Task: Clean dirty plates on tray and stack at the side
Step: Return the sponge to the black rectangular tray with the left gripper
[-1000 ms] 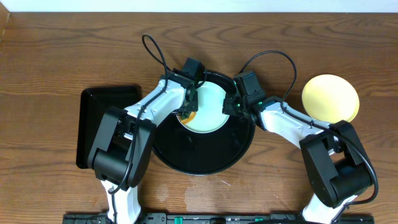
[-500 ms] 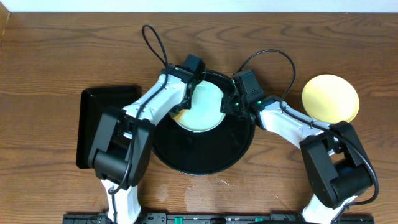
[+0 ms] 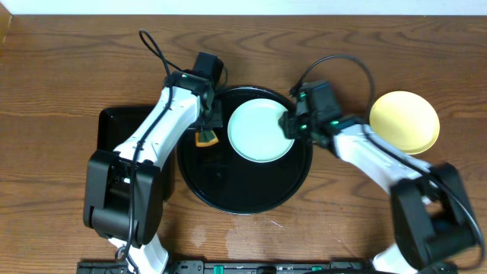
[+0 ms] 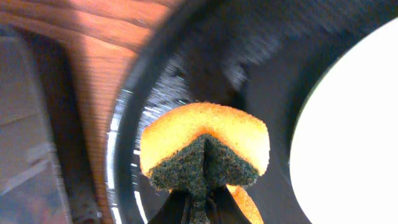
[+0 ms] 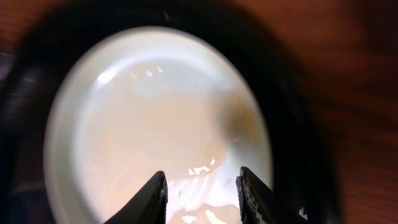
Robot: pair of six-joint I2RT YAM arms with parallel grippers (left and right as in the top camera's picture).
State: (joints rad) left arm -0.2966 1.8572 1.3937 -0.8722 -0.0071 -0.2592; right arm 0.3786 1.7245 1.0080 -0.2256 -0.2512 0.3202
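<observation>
Overhead, the mint plate lies on the far part of the black tray. The right gripper, fingers apart, covers its right edge. The left gripper pinches an orange sponge over the tray's left rim, its fingertips mostly hidden.

A sponge, orange with a dark green scouring face, is folded double and pinched between the left fingers, its rounded orange back bulging out past their tips. A rectangular black tray lies to the left of those fingers, near the sponge but apart from it. Beneath is a brown wooden table, seen as blurred brown beyond the right fingers.
</observation>
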